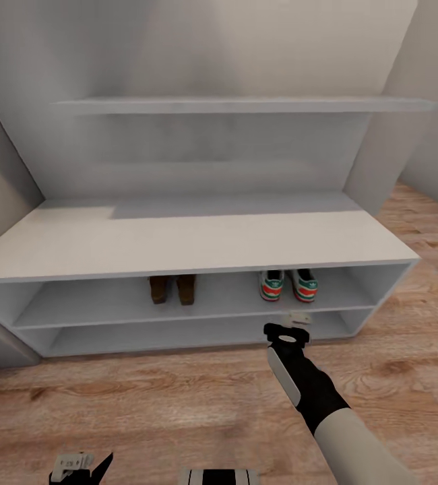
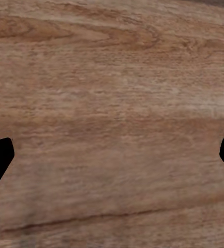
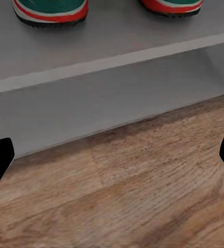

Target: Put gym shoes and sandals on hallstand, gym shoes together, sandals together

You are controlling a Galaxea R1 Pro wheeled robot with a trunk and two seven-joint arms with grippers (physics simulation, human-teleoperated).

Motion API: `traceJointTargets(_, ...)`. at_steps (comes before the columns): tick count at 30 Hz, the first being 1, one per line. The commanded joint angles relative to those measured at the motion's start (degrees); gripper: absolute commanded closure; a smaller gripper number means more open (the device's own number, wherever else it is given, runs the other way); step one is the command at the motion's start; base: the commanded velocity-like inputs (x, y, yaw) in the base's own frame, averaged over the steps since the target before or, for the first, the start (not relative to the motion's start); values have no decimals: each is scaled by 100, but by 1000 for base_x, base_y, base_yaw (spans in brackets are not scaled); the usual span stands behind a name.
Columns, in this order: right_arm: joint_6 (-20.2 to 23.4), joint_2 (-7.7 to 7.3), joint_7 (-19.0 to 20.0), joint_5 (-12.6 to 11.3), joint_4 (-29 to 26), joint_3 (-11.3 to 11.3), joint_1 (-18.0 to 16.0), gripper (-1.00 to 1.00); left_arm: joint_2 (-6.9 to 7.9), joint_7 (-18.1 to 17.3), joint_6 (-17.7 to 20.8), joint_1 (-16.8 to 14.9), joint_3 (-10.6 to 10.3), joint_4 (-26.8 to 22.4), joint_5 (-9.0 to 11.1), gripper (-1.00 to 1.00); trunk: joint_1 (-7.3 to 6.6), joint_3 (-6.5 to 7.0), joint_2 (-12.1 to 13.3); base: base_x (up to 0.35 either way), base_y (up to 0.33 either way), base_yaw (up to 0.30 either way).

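On the upper shelf of the hallstand [image 1: 199,246], both gym shoes [image 1: 288,285] and both sandals [image 1: 172,288] sit in pairs. The right gripper [image 1: 297,318] is wide open and empty, so the job looks done; it just needs to back away.

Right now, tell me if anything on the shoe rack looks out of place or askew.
Nothing stands out. The two sandals sit side by side on the upper shelf of the rack, and the two gym shoes sit together further right, heels outward.

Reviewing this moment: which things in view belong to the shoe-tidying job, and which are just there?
Job:
- gym shoes, side by side on the upper shelf row
- sandals, together on the same row
- shoe rack
- floor
- right pincer

Just there:
- wall shelf
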Motion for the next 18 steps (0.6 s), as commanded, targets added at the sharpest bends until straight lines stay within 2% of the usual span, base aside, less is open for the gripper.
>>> traceJointTargets(1, 24, -3, -42, -34, -5, 17, -4, -100, -1, -53, 13, -3, 18, 7, 42, -100, -5, -4, -2, -335, 0, 0)
traceJointTargets(9, 13, -5, -43, -23, 58, 17, 3, -100, -8, -53, 13, -2, 21, 8, 42, -100, -5, -4, -2, -335, 0, 0)
traceJointTargets(12, -1, -9, -40, -21, 303, 15, 9, -100, -9, -53, 13, -6, 21, 7, 42, -100, -5, -4, -2, -335, 0, 0)
traceJointTargets(13, -38, -16, -34, -16, 768, 11, 12, -100, -9, -53, 13, -4, 24, 7, 42, -100, -5, -4, -2, -336, 0, 0)
traceJointTargets(18, -266, -46, -14, -1, 1468, 9, 13, -100, -9, -50, 13, -3, 29, 13, 42, -100, -5, -4, -2, -334, 0, 0)
